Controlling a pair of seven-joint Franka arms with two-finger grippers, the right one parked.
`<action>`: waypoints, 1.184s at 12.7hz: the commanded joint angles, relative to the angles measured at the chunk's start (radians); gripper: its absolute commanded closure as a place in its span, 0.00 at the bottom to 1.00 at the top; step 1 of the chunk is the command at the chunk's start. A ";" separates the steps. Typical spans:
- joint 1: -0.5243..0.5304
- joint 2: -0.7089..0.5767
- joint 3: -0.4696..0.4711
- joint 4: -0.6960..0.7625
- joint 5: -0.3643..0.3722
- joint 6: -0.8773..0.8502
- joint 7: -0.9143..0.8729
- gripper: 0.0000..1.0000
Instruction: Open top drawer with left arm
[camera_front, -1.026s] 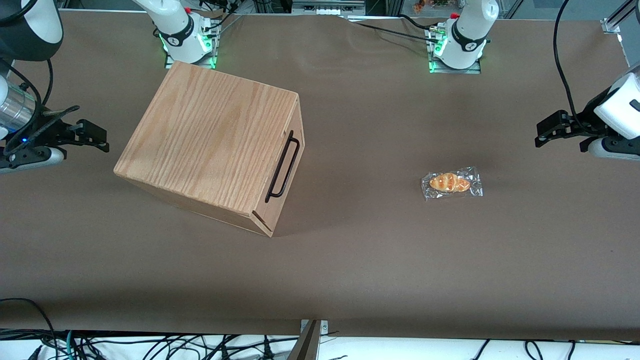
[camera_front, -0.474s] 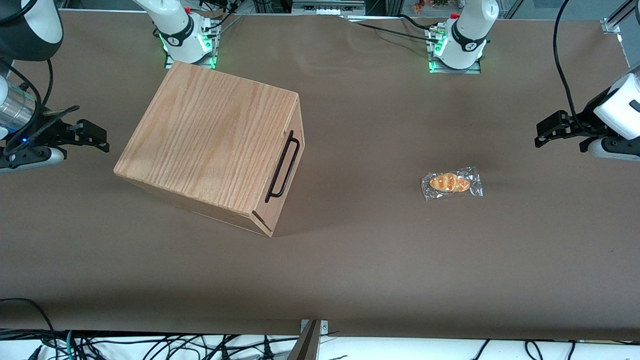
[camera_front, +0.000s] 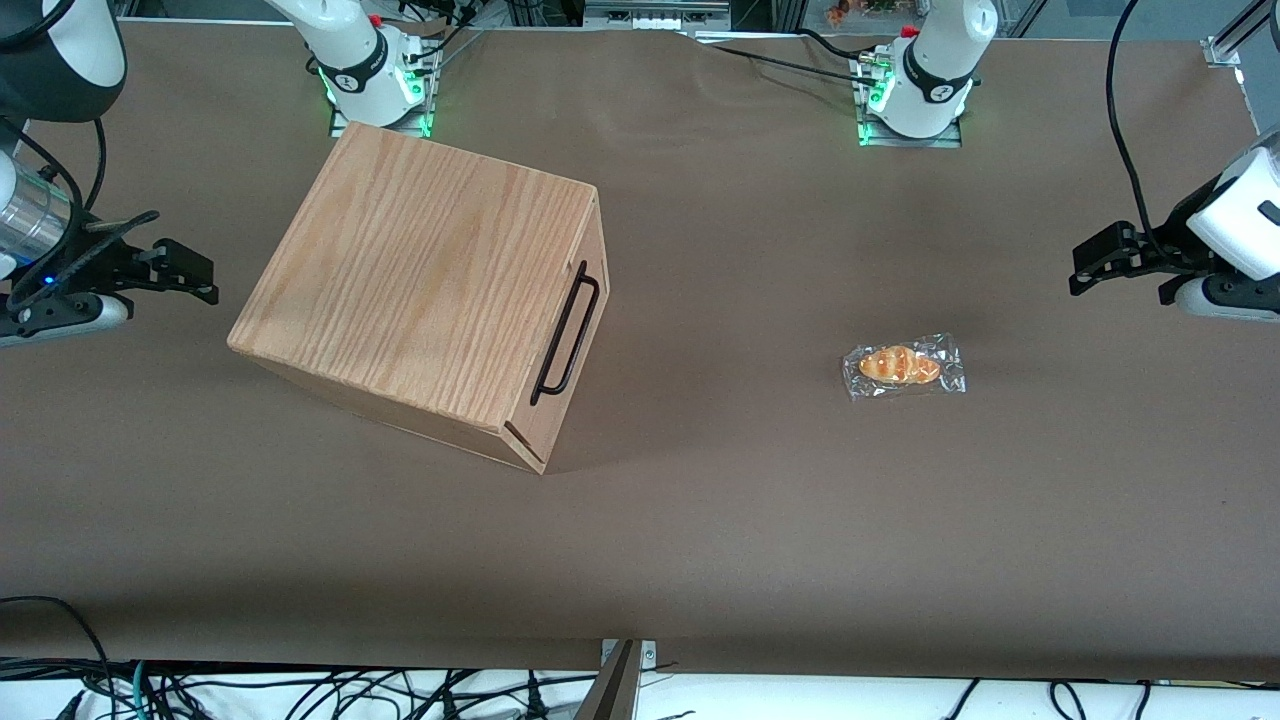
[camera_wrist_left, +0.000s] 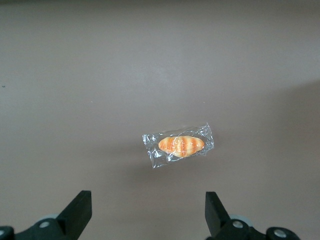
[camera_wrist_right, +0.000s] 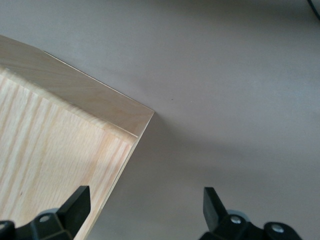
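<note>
Currently: one cabinet (camera_front: 420, 290), toward the parked arm's end of the table (camera_front: 700, 520); one top drawer (camera_front: 560, 345), shut, with one handle (camera_front: 566, 332). One wrapped bun (camera_front: 903, 366), between cabinet and gripper. One gripper (camera_front: 1118, 268), fingers (camera_wrist_left: 77, 212) spread wide, holding nothing, at the working arm's end.

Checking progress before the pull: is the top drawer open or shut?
Shut: the top drawer sits flush with its cabinet. The left arm's hand is open, far toward its end.
</note>
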 joint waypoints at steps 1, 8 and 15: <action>-0.003 -0.006 0.003 -0.007 -0.015 0.007 -0.009 0.00; -0.001 0.005 0.003 -0.004 -0.018 0.004 -0.009 0.00; -0.050 0.092 -0.016 0.001 -0.041 0.011 -0.009 0.00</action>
